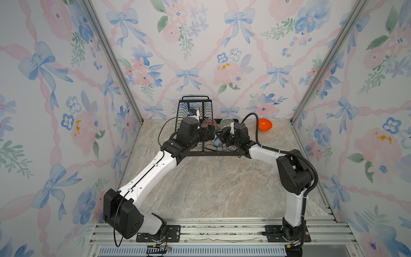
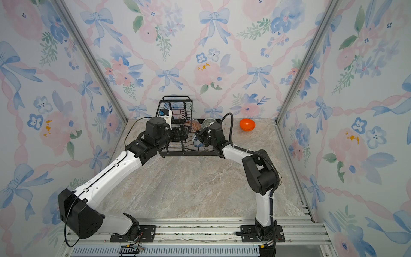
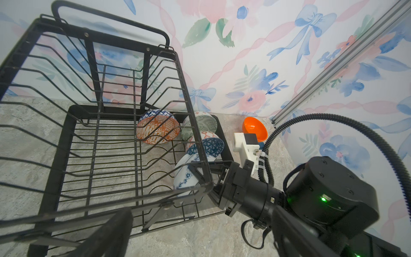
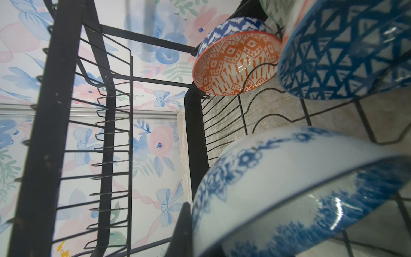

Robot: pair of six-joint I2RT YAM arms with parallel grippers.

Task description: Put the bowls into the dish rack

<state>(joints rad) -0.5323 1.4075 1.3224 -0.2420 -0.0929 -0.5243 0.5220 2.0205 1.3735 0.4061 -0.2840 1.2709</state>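
One bowl is in play: the right jaws are pressed together on the rim of the floral bowl point(image 3: 185, 180), holding it tilted on edge low in the rack point(image 1: 213, 154), at the rack's near right corner. The left jaws stand spread and hold nothing, just beside the right ones over the rack.

The grip looks to me the weakest point. It is a pinch on a glossy rim, so the bowl could slide or swing if the wrist turns. If the jaws let go before the bowl sits between the wavy wires, I'd expect it to roll or tip against the geometric bowl point(image 3: 209, 146) just behind it and knock glaze on glaze.

The corner of the raised basket hangs right over the right wrist. Lifting straight up could catch that wire and jolt the whole rack. That would shake the orange-patterned bowl point(image 3: 158, 130) and the green bowl point(image 3: 201, 123) farther back. With the arms this close, a careless swing could also bump them together.

The orange bowl point(image 1: 265, 124) lies on the bench point(image 1: 211, 189) by the far edge, towards the far right corner, outside the rack. The right arm's cable loops near it and might nudge it. A sixth bowl I cannot find.
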